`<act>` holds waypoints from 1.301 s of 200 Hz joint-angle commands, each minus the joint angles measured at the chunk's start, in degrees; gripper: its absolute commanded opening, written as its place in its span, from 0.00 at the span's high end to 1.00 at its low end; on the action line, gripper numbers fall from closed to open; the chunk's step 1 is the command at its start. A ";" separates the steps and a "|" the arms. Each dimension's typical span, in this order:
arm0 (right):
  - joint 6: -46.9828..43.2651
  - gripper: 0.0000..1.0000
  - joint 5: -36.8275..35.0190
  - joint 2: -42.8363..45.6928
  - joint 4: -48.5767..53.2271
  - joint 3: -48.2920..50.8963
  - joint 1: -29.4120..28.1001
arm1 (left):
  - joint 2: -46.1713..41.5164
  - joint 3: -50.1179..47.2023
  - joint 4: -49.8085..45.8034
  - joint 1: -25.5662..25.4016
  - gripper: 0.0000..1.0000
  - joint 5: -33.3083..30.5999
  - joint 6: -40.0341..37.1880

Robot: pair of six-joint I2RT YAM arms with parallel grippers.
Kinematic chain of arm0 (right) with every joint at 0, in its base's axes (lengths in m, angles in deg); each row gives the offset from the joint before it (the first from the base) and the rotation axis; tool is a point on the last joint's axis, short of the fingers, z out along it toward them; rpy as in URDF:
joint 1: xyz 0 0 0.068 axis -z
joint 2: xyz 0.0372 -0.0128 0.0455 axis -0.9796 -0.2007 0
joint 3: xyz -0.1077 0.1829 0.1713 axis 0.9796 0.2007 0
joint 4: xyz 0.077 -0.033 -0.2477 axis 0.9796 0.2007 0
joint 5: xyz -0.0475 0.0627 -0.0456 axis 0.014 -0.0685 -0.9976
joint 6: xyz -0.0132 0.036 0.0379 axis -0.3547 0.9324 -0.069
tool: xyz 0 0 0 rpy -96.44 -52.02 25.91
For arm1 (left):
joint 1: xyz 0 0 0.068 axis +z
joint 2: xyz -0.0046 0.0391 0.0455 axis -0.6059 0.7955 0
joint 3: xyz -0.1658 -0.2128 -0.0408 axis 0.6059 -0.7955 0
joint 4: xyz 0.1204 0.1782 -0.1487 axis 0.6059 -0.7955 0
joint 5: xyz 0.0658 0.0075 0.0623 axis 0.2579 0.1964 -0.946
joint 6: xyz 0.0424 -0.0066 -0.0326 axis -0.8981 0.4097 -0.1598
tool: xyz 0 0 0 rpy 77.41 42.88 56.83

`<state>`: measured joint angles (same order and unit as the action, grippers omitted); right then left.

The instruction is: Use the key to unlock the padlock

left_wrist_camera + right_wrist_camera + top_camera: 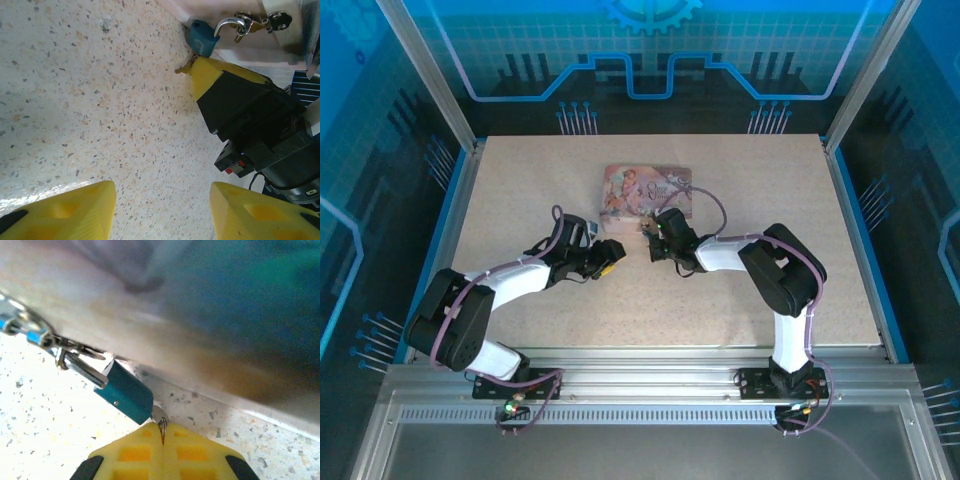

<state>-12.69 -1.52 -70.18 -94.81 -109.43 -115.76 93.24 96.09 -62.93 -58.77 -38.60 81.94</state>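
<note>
The small teal padlock [123, 393] lies on the table against the front edge of the pink picture tin [645, 190], its silver shackle [77, 365] hooked into the tin's clasp ring. My right gripper [162, 432] is shut on the key [159, 416], which pokes into the padlock's bottom end. From the left wrist, the padlock [202, 41] sits at the top with the right gripper [204, 72] and the key [184, 69] just below it. My left gripper [162, 205] hangs open over bare table, a short way left of the padlock and holding nothing.
The speckled tabletop [520, 200] has room left, right and in front of the tin. Aluminium frame posts [440, 80] and blue walls ring the table. The two arms meet close together in front of the tin.
</note>
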 commanded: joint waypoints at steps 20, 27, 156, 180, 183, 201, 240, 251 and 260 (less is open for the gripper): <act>-4.42 1.00 -0.33 0.82 3.58 1.03 -0.69 | -1.19 -0.67 -0.07 0.82 0.46 -0.34 -0.94; -5.33 1.00 -0.29 1.70 3.97 1.08 -0.65 | -1.21 -0.67 -0.07 0.91 0.46 -0.33 -0.95; -26.55 1.00 -0.32 7.38 13.23 -4.20 0.24 | -1.47 -1.28 1.16 1.79 0.47 0.51 -0.23; -29.06 1.00 -0.74 6.95 13.18 -6.19 0.28 | -1.71 -1.80 1.26 1.79 0.46 0.52 0.12; -29.39 1.00 -0.66 6.84 13.36 -6.55 0.26 | -1.74 -1.81 1.33 1.79 0.47 0.52 0.11; -32.08 1.00 -1.60 6.20 14.06 -8.54 -0.42 | -1.86 -1.73 1.29 1.79 0.47 0.53 0.26; -33.23 1.00 0.23 6.41 15.64 -10.08 -0.87 | -2.68 -1.37 0.68 1.79 0.46 0.19 0.18; -32.30 1.00 0.98 7.60 15.03 -9.08 -0.99 | -2.80 -1.37 0.47 1.79 0.46 0.10 0.20; -31.50 1.00 1.29 8.81 14.60 -8.17 -1.19 | -2.96 -1.40 0.37 1.83 0.46 0.11 0.25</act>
<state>-44.34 -2.04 -63.30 -80.93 -118.48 -115.89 92.06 94.98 -62.47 -57.59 -38.58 82.20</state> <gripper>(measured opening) 0.058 0.535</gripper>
